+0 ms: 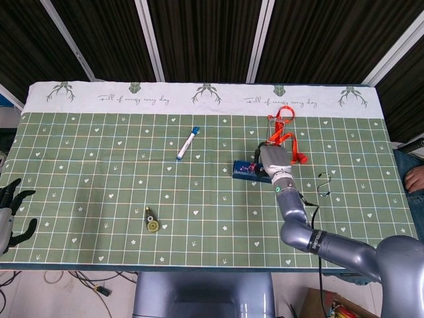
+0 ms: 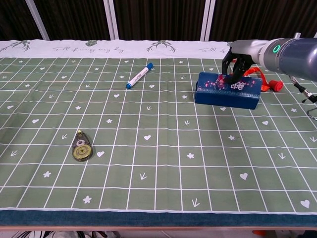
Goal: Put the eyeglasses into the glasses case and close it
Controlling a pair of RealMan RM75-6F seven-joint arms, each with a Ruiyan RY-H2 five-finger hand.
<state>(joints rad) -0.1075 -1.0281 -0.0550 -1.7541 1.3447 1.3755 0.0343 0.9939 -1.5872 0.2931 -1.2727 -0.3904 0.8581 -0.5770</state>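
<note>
The glasses case point(image 2: 227, 90) lay under the right hand point(image 2: 237, 68); lanyard point(image 1: 283, 138) just behind, eyeglasses point(image 1: 324, 185) right, marker point(image 2: 138, 76) far left.
</note>
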